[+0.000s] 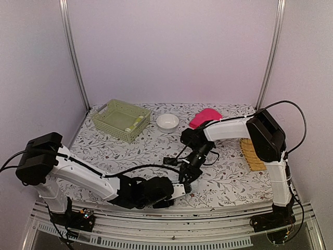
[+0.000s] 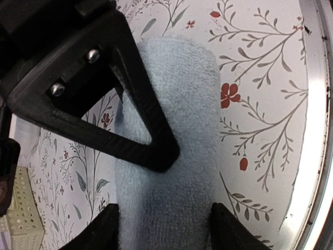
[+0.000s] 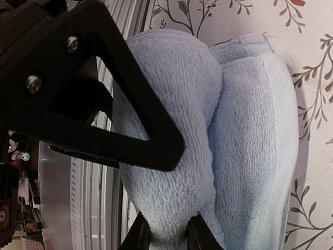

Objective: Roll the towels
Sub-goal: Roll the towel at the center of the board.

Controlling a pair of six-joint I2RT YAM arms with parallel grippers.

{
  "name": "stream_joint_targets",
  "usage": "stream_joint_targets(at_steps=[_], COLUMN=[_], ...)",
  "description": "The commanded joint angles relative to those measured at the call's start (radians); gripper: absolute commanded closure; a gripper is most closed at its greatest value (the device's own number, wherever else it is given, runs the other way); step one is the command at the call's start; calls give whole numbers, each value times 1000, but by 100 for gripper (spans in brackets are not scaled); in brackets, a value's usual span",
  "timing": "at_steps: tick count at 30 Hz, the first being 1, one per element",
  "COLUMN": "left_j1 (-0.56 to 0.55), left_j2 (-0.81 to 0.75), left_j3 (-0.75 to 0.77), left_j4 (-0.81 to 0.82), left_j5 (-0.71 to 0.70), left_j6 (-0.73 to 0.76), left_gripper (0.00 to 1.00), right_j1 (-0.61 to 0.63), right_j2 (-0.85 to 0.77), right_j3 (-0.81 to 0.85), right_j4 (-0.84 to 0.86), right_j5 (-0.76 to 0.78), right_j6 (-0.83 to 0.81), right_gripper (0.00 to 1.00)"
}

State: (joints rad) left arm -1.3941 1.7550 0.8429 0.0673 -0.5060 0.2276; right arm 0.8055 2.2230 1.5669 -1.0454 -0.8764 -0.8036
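Note:
The pale blue towel point(image 2: 177, 104) lies as a thick roll on the flowered tablecloth at the table's near edge. My left gripper point(image 2: 164, 229) straddles the roll, and both fingers touch its sides. In the right wrist view the same towel point(image 3: 255, 140) shows two bulging folds. My right gripper point(image 3: 166, 234) is shut on the left fold, which is squeezed thin between the fingers. From above, both grippers point(image 1: 174, 191) point(image 1: 187, 183) meet at the front middle and hide the blue towel. A bright pink towel point(image 1: 204, 117) lies at the back.
A pale green basket point(image 1: 121, 120) stands at the back left with a small yellow-green roll point(image 1: 137, 122) inside. A small white round thing point(image 1: 167, 121) sits beside it. A yellow woven tray point(image 1: 253, 153) lies at the right. The metal table rim point(image 2: 312, 130) runs close by the roll.

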Motion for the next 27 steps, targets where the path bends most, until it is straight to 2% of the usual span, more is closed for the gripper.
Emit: stream_joint_targets(at_steps=[1, 8, 10, 12, 14, 19, 23, 27], left_j1=[-6, 21, 30, 41, 50, 91, 160, 228], left_j2=[57, 109, 110, 107, 104, 87, 81, 88], left_j3=[51, 97, 96, 94, 95, 99, 110, 124], left_j4=[-42, -98, -105, -112, -125, -153, -180, -198], left_j5=[32, 68, 87, 103, 124, 216, 348, 462], left_j6=[64, 30, 20, 9, -3, -61, -126, -180], left_gripper=[42, 52, 55, 59, 61, 66, 69, 71], right_j1=[14, 14, 14, 11, 2, -72, -117, -135], right_j2=[67, 60, 40, 3, -53, -208, -346, -485], right_j3=[-12, -10, -10, -6, 3, 72, 64, -10], right_j4=[-45, -57, -64, -76, -84, -129, -113, -12], right_j5=[73, 59, 57, 63, 69, 77, 77, 100], right_j6=[7, 6, 6, -3, -4, 12, 26, 79], right_gripper=[79, 77, 74, 65, 59, 51, 49, 49])
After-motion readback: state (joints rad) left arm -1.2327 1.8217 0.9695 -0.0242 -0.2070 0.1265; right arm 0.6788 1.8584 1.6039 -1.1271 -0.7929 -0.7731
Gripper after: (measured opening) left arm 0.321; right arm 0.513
